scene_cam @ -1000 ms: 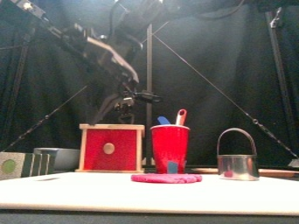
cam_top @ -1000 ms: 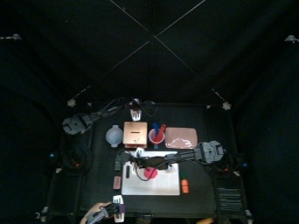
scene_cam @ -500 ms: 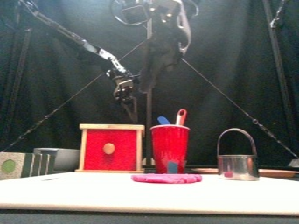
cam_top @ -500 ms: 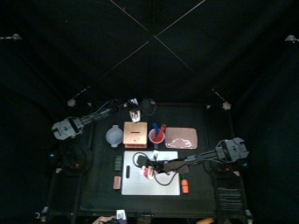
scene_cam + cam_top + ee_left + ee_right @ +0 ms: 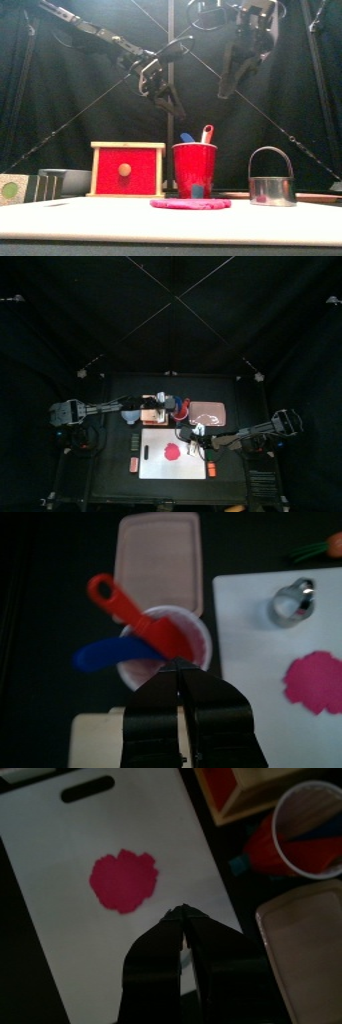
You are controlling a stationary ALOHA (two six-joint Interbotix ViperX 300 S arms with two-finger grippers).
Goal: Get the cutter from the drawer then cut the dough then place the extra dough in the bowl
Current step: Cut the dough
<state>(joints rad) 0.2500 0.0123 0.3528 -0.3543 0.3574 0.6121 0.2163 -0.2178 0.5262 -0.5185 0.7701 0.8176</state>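
Two sets of fingers were pressed together and empty, so neither arm held anything. The left gripper [image 5: 178,674] hung high over the red cup [image 5: 194,168], looking down on its blue and red toy knives. I judged it had been kept raised so as not to knock them.

Left of the cup stood the wooden box [image 5: 127,168], its red drawer front flush and apparently closed. Just in front of the cup lay the dough [image 5: 190,203], a whole flat disc on the white cutting board [image 5: 80,948], uncut as far as I could tell. Right of the cup the cutter [image 5: 271,180] stood upright on the board, handle up — out of the drawer and free to be grasped. The right gripper [image 5: 178,913] hovered above the board on that side, well clear of the dough.

The bowl could be picked out left of the wooden box, though the left arm crossed the area left of the cup.
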